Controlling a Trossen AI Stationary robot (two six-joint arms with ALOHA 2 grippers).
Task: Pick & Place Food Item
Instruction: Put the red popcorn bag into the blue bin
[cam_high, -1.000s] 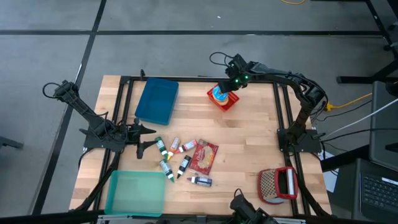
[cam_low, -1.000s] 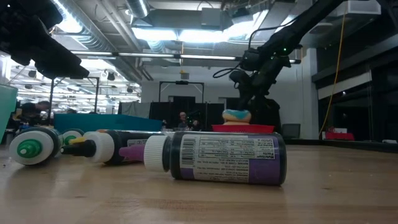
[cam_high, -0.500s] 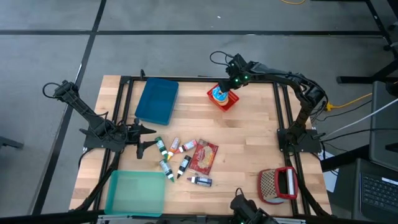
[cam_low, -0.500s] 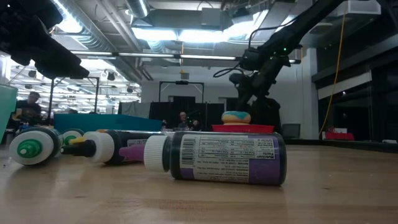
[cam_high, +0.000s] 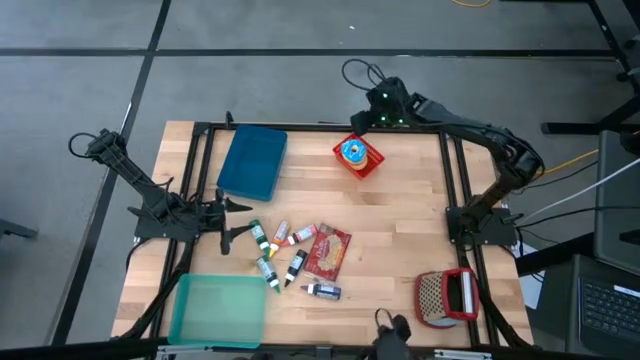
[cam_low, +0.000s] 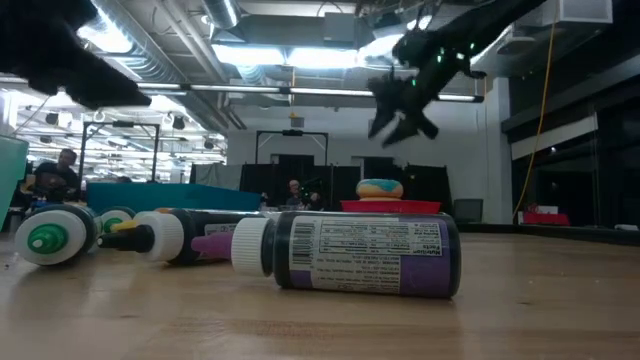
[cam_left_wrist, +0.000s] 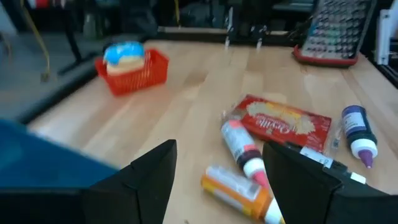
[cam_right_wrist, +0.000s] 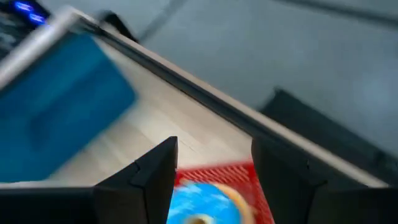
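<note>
Surface (cam_high: 400, 215) first: pale wooden boards framed by dark rails, and I see everything on it from above. Biggest on it are a blue tray (cam_high: 252, 162) toward the far left and a teal tray (cam_high: 217, 310) at the near left corner, then a red-rimmed grater (cam_high: 447, 297) at the near right. My left arm sits at the left edge, its gripper (cam_high: 236, 220) well above the table beside the clutter, fingers apart with nothing between them. My right gripper (cam_high: 383, 108) hangs above the far edge, just beyond the red basket (cam_high: 359, 155), fingers (cam_right_wrist: 149, 180) spread and holding nothing. In the basket lies the food item, a doughnut (cam_high: 351, 151): round, with bright blue icing on top, a small hole in the middle and a tan underside that shows in the left wrist view. It fills most of the basket and stands a little above its rim in the low view. Mid-surface lies a red snack packet (cam_high: 329, 251), and around it a scatter of small colouring bottles (cam_high: 279, 255), all on their sides; one with a purple label (cam_low: 345, 253) lies nearest the low camera.
</note>
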